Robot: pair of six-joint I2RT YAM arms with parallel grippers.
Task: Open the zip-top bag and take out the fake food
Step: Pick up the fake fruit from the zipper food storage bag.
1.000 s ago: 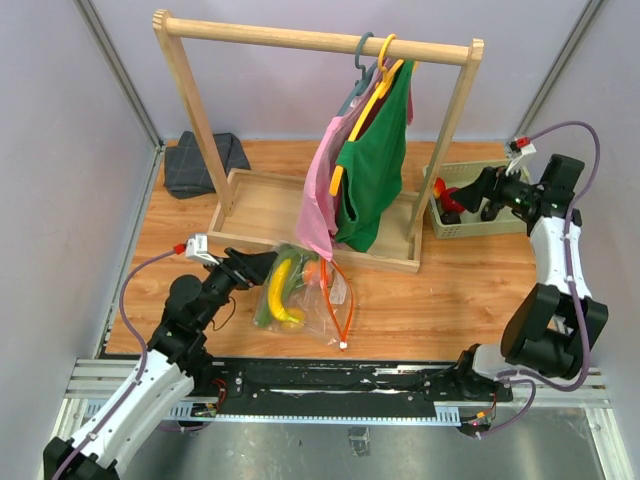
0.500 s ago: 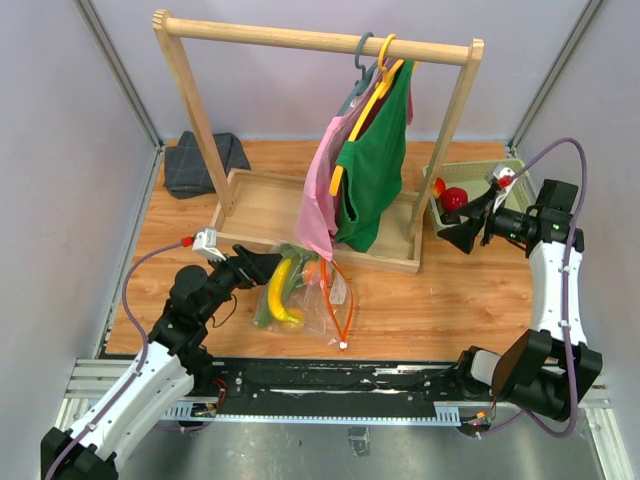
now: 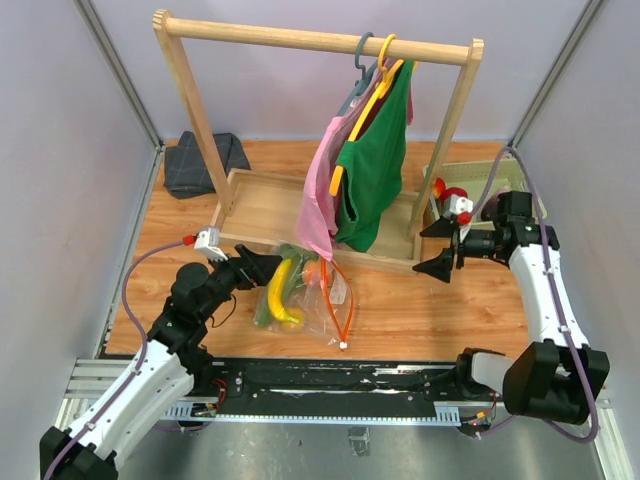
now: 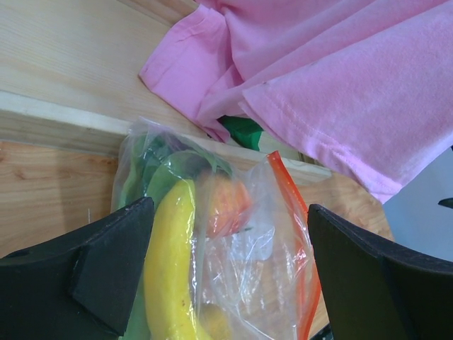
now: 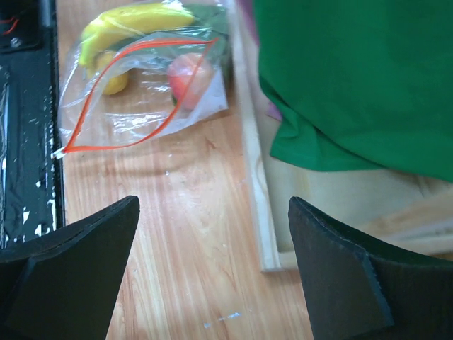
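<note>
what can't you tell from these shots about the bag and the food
- Top view: the far end of the zip-top bag and its green pieces are partly hidden under the pink garment.
- Left wrist view: the banana tip and bag bottom are cut off by the lower edge and the left end effector.
- Top view: the basket contents are mostly behind the right arm.

The left arm point(image 3: 150, 385) and right arm point(image 3: 545, 300) are both made of white shell links joined by rounded black joint housings. The left hand point(image 3: 266, 265) and right hand point(image 3: 437, 248) are black, each with two broad, matte, wedge-shaped fingers point(image 4: 106, 273) with flat inner faces. Just behind the left hand sits a small white block point(image 3: 205, 239) with a red tip, and behind each hand a thin grey-purple cable point(image 3: 135, 295) loops back along the arm.
</note>
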